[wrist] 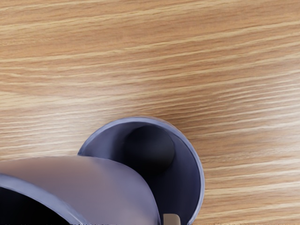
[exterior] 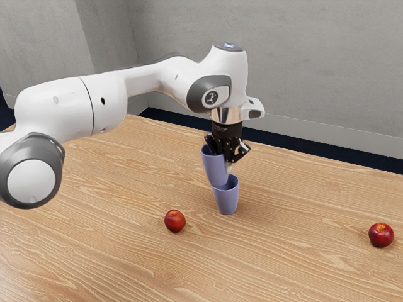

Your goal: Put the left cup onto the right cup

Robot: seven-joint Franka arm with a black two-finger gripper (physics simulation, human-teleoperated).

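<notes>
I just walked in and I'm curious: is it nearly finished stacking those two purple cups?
Nearly. Done: the gripper grips the upper cup by its rim, clear of the table. In hand: that cup hangs tilted, and its base seems to dip into the mouth of the lower cup. Left: straighten it, settle it in and let go.
</notes>
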